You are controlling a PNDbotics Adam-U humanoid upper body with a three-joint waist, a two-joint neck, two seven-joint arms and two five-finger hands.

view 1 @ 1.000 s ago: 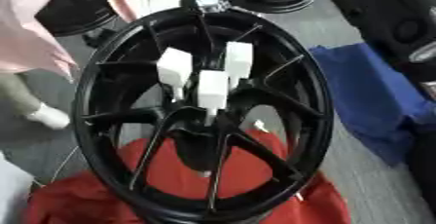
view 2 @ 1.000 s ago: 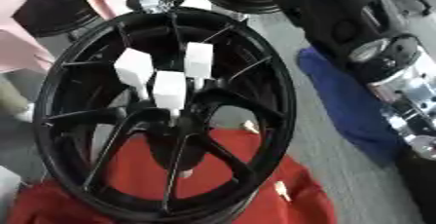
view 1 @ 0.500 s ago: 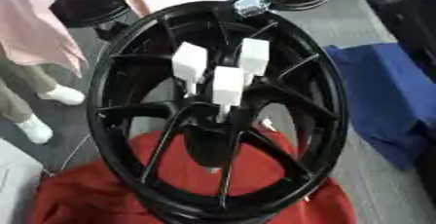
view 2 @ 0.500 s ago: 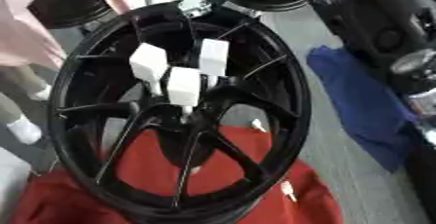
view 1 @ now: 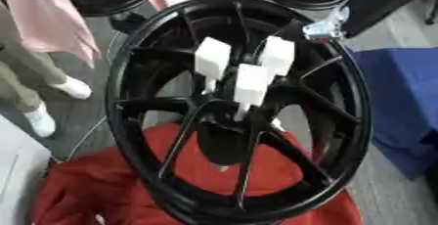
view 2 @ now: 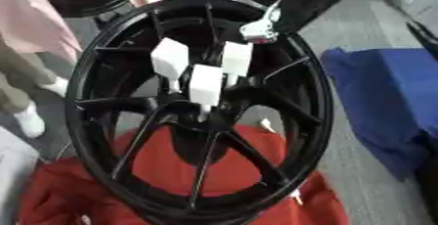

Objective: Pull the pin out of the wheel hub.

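A black hub point(view 1: 154, 136) lies flat on red cloth point(view 1: 102, 190), three white pins point(view 1: 250, 85) jutting from its centre beside blue cloth point(view 2: 385, 101), while a robot hand point(view 2: 261, 26) hovers above the upper rim; whether it is clenched cannot be told.

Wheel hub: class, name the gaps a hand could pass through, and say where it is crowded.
Free: the open gaps between the spokes of the black wheel hub, along its left and lower rim, over the red cloth. Crowded: the centre, where three white pins cluster, and the upper right rim by the robot hand's silver fingers.
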